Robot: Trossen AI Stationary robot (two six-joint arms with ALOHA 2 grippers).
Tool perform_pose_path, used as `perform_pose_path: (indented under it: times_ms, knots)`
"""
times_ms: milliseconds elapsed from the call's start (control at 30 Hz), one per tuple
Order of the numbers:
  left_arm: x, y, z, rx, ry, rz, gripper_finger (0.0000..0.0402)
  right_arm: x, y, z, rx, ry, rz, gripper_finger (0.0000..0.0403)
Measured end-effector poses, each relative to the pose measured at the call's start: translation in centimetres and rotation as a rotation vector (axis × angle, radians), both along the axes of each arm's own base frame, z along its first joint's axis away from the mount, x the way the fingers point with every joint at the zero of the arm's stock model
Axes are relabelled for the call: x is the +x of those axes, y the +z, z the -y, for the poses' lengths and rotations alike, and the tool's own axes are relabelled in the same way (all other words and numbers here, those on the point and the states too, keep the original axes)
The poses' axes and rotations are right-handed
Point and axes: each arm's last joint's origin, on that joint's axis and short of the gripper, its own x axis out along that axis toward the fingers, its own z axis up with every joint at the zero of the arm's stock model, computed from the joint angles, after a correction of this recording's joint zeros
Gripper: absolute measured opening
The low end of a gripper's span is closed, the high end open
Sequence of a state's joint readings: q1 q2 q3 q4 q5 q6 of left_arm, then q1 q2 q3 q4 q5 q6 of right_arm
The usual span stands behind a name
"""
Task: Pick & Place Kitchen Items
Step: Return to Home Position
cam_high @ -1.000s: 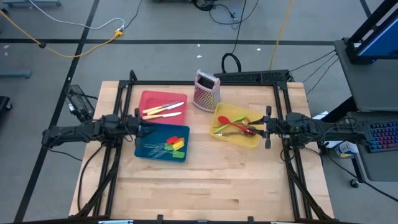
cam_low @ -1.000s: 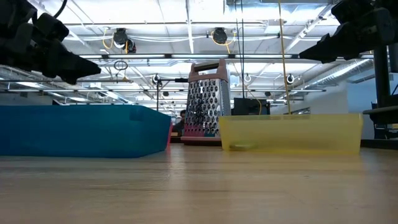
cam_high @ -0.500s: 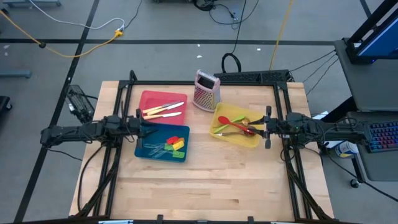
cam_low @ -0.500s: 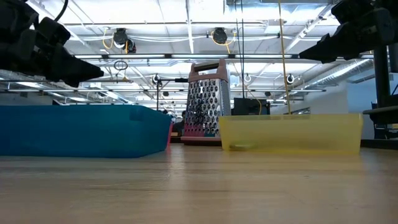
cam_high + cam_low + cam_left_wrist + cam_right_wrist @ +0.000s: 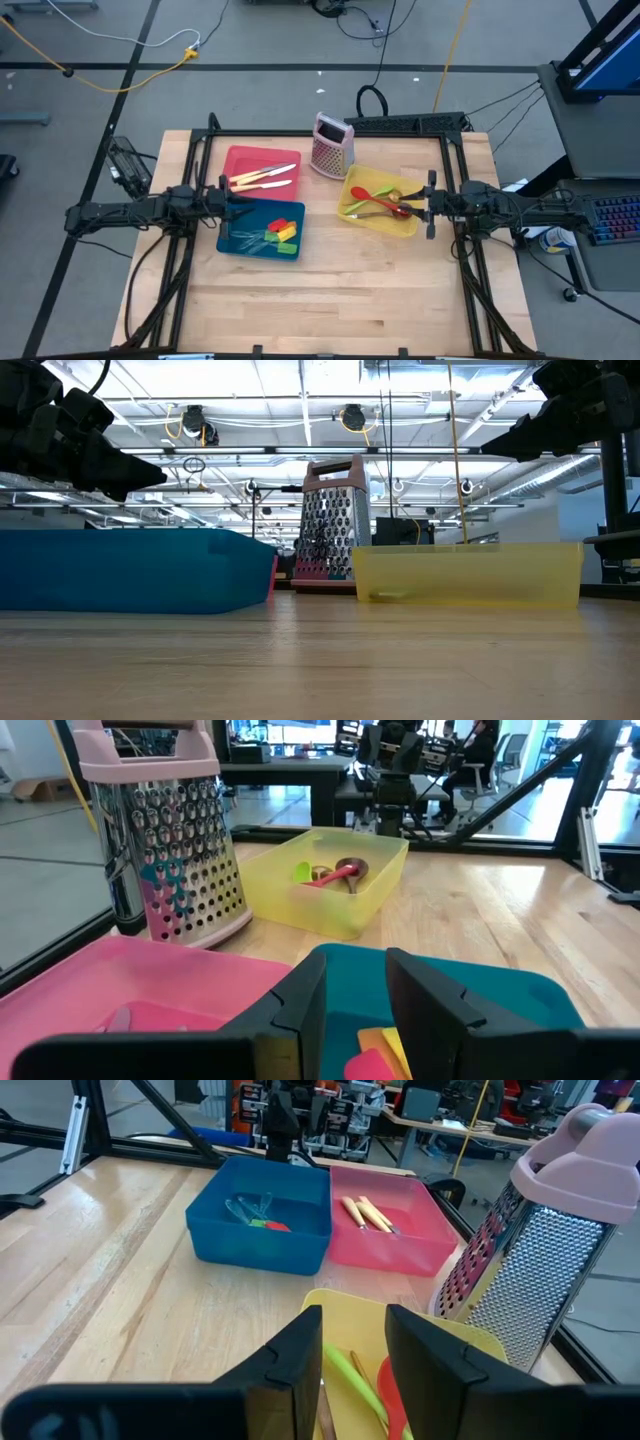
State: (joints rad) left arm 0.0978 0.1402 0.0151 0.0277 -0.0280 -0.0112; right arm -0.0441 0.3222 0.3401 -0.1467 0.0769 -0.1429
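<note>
Seen from above, the wooden table (image 5: 330,300) carries three bins and an upright grater (image 5: 331,145) at its far side. The cream-handled knives (image 5: 263,177) lie in the red bin (image 5: 245,158). The small spatulas (image 5: 283,232), yellow, green and red, lie in the blue bin (image 5: 260,255), which sits against the red bin's near side. The spoons (image 5: 375,205), one green and one red among them, lie in the yellow bin (image 5: 405,228) to the right of the other two. The left gripper (image 5: 228,200) hangs over the blue bin's left edge and the right gripper (image 5: 428,204) over the yellow bin's right edge, both too small here to judge their opening. At table height, the blue and yellow bins stand apart with the grater between them farther back. Both grippers hang high at the upper corners, clear of the bins, and a dim shape low behind the yellow wall may be a spoon. From the left wrist, the two dark fingers (image 5: 300,1010) stand a narrow gap apart with nothing between them, above the blue bin, with the grater and yellow bin beyond. From the right wrist, the fingers (image 5: 290,1365) are likewise slightly parted and empty, above the yellow bin, with the blue and red bins side by side farther off.
</note>
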Motion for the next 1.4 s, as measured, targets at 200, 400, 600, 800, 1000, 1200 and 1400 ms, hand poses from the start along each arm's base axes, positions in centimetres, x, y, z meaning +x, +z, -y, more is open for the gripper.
perform_pose_path:
  times_ms: [200, 400, 600, 800, 1000, 1200, 1400]
  knots:
    - [0.0, 0.0, 0.0, 0.000, 0.001, 0.002, 0.0111, 0.0, 0.0, 0.0, 0.013, -0.002, 0.001, 0.0105]
    - [0.0, 0.0, 0.0, 0.000, 0.001, 0.003, 0.0111, 0.0, 0.1, 0.0, 0.144, -0.030, 0.032, 0.0107]
    - [0.0, 0.0, 0.0, 0.000, 0.000, 0.003, 0.0111, -0.5, 0.7, -0.2, 0.152, 0.006, 0.119, 0.0105]
    - [0.0, 0.0, 0.0, 0.000, 0.001, 0.003, 0.0111, -0.9, -2.0, -0.2, 0.145, 0.022, 0.248, 0.0106]
    - [0.0, 0.0, 0.0, 0.000, 0.001, 0.004, 0.0111, -1.5, -3.3, -0.2, 0.148, 0.033, 0.389, 0.0106]
    - [0.0, 0.0, 0.0, -0.001, 0.000, 0.002, 0.0111, -1.5, -3.7, -0.2, 0.167, 0.032, 0.355, 0.0105]
    - [0.0, 0.0, 0.0, -0.001, 0.000, 0.003, 0.0111, -1.4, -4.7, -0.2, 0.196, 0.027, 0.249, 0.0107]
